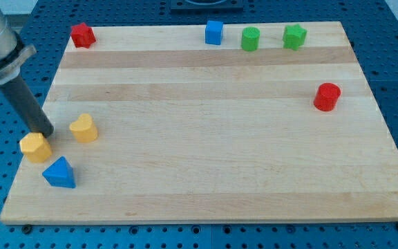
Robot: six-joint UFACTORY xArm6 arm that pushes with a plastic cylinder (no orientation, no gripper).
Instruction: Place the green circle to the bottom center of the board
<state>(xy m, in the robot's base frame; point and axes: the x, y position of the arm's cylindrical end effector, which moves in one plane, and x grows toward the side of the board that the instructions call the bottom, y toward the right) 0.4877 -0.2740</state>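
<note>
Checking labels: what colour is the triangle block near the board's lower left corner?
Blue; the triangle block shows clearly in the camera view.

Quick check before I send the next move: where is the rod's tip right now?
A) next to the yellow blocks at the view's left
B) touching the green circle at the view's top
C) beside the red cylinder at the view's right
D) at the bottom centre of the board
A: my tip sits just above the yellow hexagon block and left of the yellow heart block, far from the green circle.
</note>
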